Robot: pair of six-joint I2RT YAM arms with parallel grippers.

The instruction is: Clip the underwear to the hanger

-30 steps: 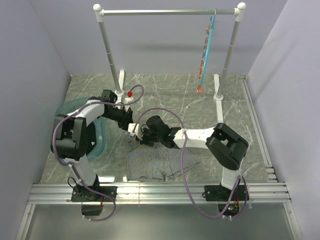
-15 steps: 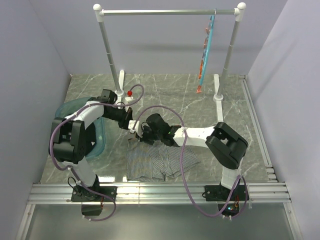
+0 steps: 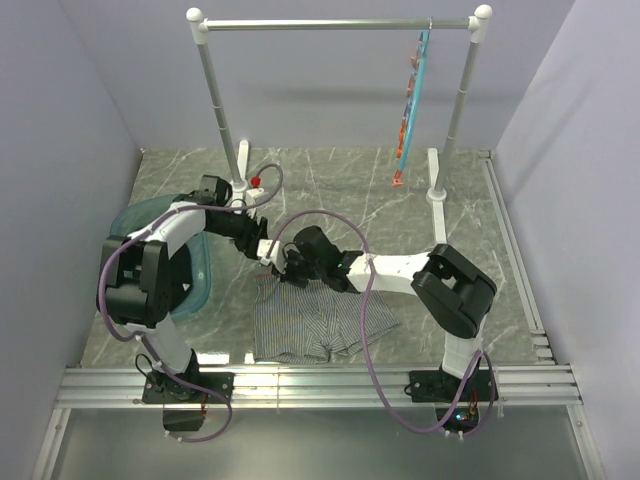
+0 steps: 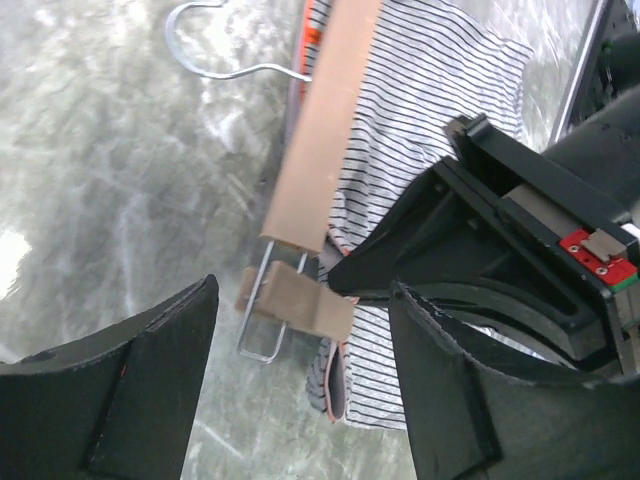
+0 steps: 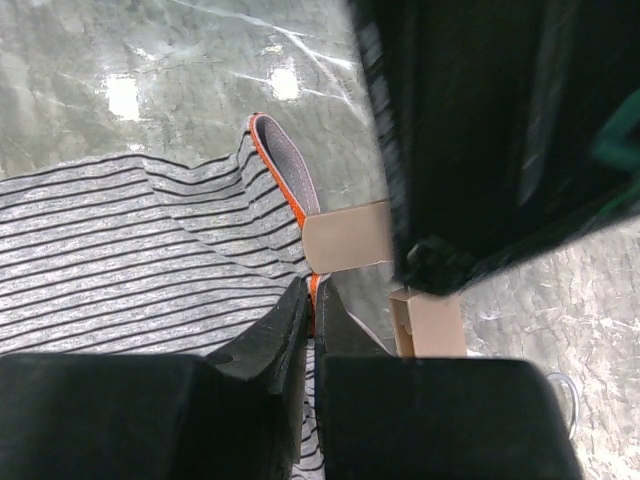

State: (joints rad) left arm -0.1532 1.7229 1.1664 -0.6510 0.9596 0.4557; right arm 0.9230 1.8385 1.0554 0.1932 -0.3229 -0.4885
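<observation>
The underwear lay flat on the table just beyond the arm bases, with its legs toward the near edge and its waistband on the far side. The right gripper reached in from the right to the left end of the waistband. Its jaws were pressed together on the orange-edged band (the right wrist view showed that edge running up between the two fingers). The pinched corner stood up in a small curl.

The hanger lay along the waistband, with its bar partly over the striped cloth. Its hook rested flat on the table on the far side. The clip at the bar's left end sat just beside the pinched corner. Whether cloth and clip touched could not be told.

The left gripper came in from the far left and hung over that clip. Its jaws were wide apart, and the clip showed in the gap between them, touched by neither finger.

Farther left, a teal tub sat partly hidden under the left arm. At the far side stood a rack, with a small red-topped piece near its left foot. A teal hanger hung from the right end of the rack's rail, well apart from both grippers.
</observation>
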